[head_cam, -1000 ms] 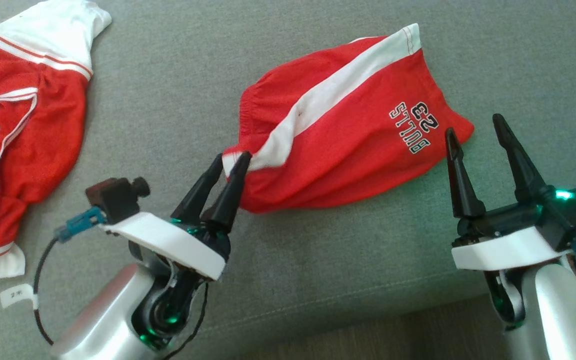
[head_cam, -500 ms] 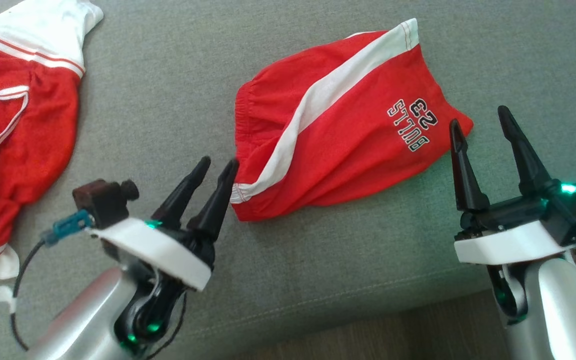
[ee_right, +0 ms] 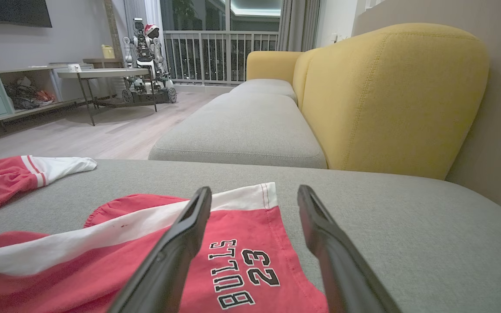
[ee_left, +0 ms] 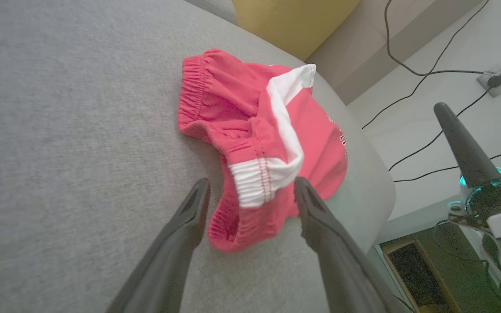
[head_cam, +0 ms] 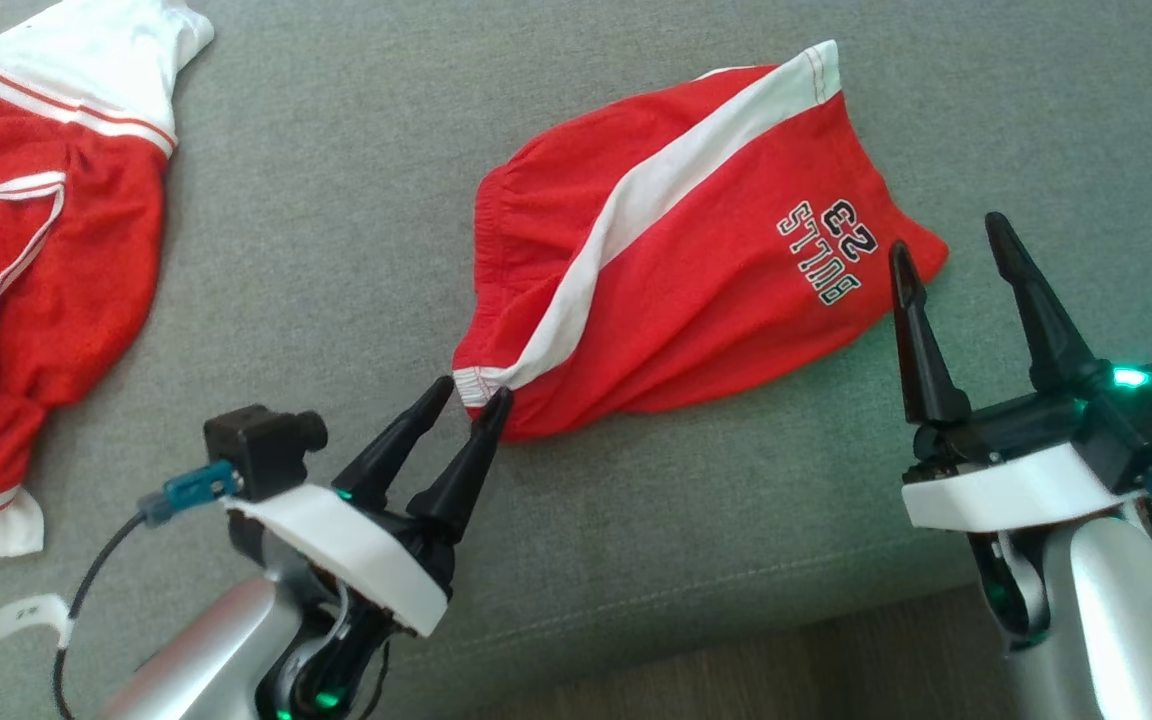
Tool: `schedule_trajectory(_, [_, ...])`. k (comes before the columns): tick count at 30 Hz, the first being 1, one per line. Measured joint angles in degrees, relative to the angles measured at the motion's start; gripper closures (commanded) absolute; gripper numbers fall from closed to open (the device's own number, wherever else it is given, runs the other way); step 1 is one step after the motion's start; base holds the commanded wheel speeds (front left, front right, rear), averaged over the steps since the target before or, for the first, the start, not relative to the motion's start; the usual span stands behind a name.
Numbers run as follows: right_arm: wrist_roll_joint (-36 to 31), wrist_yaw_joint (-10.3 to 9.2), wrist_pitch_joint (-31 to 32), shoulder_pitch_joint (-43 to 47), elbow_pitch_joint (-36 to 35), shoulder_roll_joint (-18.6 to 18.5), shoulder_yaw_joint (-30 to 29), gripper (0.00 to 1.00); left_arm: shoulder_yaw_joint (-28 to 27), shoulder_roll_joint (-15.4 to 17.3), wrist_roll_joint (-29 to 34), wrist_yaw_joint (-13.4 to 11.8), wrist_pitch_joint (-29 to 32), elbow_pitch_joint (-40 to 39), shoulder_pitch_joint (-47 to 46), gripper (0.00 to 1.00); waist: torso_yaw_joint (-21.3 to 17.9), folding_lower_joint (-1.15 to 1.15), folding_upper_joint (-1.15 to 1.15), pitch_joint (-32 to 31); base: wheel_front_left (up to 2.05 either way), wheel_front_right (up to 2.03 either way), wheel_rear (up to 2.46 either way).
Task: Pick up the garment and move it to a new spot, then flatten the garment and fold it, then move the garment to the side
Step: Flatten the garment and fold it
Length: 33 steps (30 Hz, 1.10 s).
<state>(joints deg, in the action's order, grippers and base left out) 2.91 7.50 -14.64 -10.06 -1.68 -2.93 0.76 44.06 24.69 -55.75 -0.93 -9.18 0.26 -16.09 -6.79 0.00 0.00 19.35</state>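
Closing on too little cloth is my main worry. My left gripper stands wide open, fingers either side of the near corner of the shorts, with nothing pinched yet. My right gripper is just as wide open and empty, beside the far hem. The shorts lie across the middle of the grey cushion, half bunched, well apart from the red and white jersey on my left.

If I catch only the top layer at the waistband, I judge the shorts would open like a bag when lifted and not hang flat. A shallow bite on the gathered elastic could slip out. Pulling with one arm alone would likely twist the cloth and deepen the creases. The cushion's edge is close on the right, so a careless drag might tip the hem toward the floor.

The cloth looks thin, soft and limp, falling in loose folds. The waistband is puckered and ribbed, thicker than the rest. A smooth white stripe runs along the side, and dark lettering sits near the hem. The cushion is a coarse, matte weave, and I think it would grip the cloth.
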Motion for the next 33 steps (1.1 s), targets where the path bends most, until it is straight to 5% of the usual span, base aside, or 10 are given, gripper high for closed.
schedule_trajectory(3, [-0.26,0.00,0.00,0.00,0.00,0.00,0.01,0.00,0.14,-1.11,-0.48,0.99,0.00,1.16,-0.81,0.00,-0.28,0.00,0.00,-0.13,0.00,0.00,0.00])
schedule_trajectory(4, [-0.42,0.00,0.00,0.00,0.00,0.00,0.02,0.00,0.12,-1.46,-0.71,1.23,-0.07,1.51,-1.00,0.13,-0.42,0.00,0.00,-0.19,0.00,0.00,0.00])
schedule_trajectory(7, [-0.42,0.00,0.00,0.01,0.00,0.00,0.03,0.00,0.14,-1.89,-1.21,2.03,-0.48,2.38,-1.13,0.95,-0.79,0.00,0.00,-0.56,0.00,0.00,0.00])
schedule_trajectory(8, [-0.42,0.00,0.00,0.01,0.01,0.00,0.03,0.00,0.11,-1.97,-1.34,2.27,-0.82,2.68,-1.12,1.00,-0.88,0.00,0.00,-0.73,0.00,0.00,0.00])
schedule_trajectory(18, [-2.34,0.00,0.00,0.20,1.51,-0.01,1.91,0.00,0.37,0.55,-1.63,2.35,-1.41,1.97,1.98,1.00,0.14,0.00,0.00,-3.37,0.00,0.00,0.00])
schedule_trajectory(26, [1.94,0.00,0.01,-1.90,14.11,-2.52,6.65,0.00,0.18,3.86,-0.29,-0.18,-1.79,1.96,6.19,1.00,3.15,0.00,0.00,-4.93,0.00,0.00,0.00])
schedule_trajectory(33, [5.41,0.01,0.02,-16.28,26.69,-8.46,15.07,0.00,0.22,3.71,0.94,-0.60,-2.10,2.59,6.26,1.00,4.99,0.00,0.00,-4.07,0.00,0.00,0.00])
